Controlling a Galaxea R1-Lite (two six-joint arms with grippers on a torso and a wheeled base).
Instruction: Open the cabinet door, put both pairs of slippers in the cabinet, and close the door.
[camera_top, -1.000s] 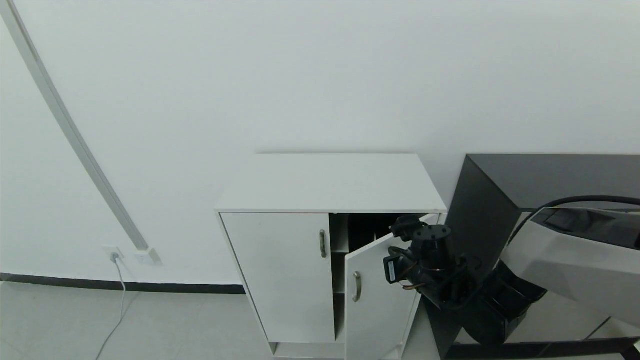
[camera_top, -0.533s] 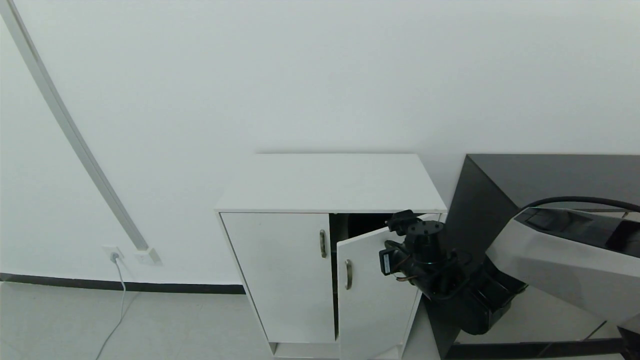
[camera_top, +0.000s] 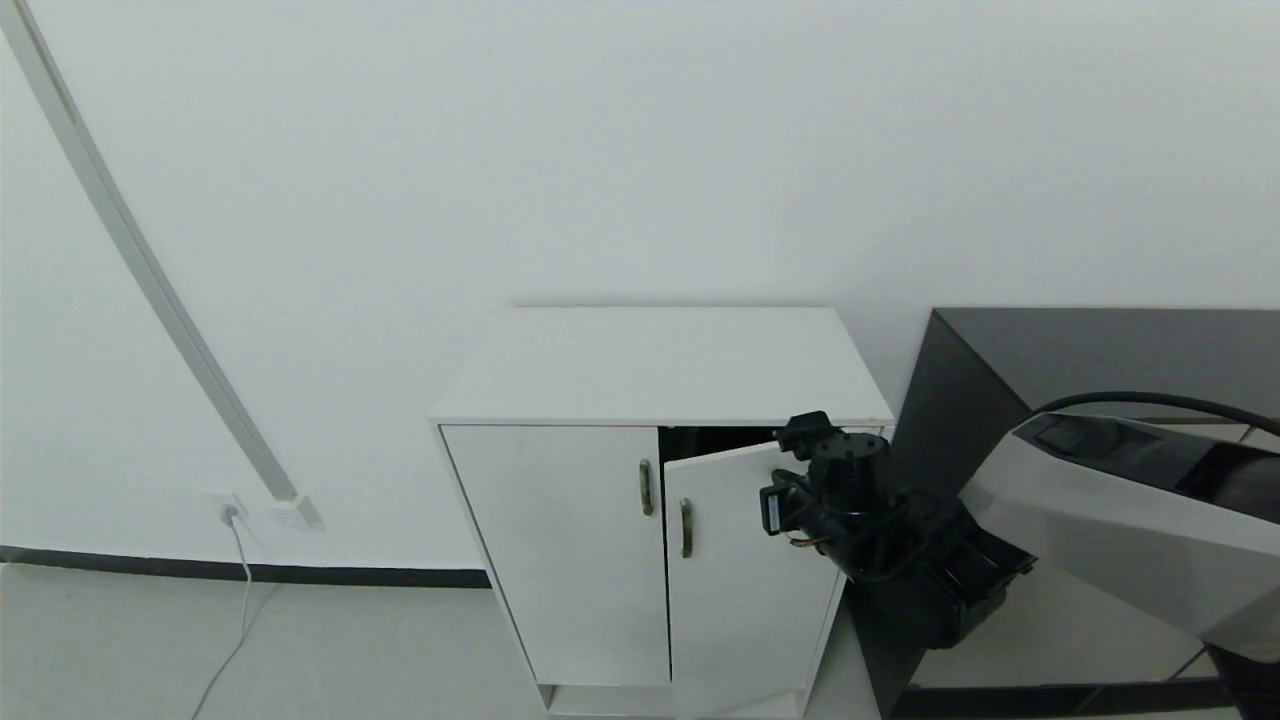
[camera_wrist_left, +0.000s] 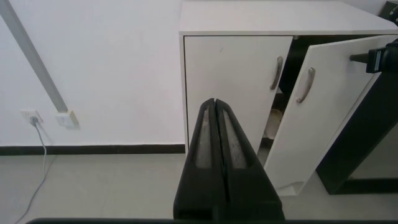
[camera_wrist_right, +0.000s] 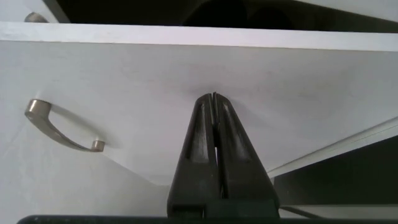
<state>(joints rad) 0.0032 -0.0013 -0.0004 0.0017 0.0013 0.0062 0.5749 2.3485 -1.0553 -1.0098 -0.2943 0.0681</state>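
Your right gripper (camera_wrist_right: 214, 98) has its jaws closed on nothing, tips against the face of the right cabinet door (camera_top: 745, 570), which stands just ajar on the cabinet (camera_top: 660, 365). Your left gripper (camera_wrist_left: 215, 102) hangs well apart from it, jaws closed and empty.

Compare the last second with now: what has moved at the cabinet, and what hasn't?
The right door has swung from well ajar to nearly shut, leaving a narrow dark gap along its top edge. The right gripper, fingers shut, has followed it in, tips at the door's face. The left door and the cabinet stayed put.
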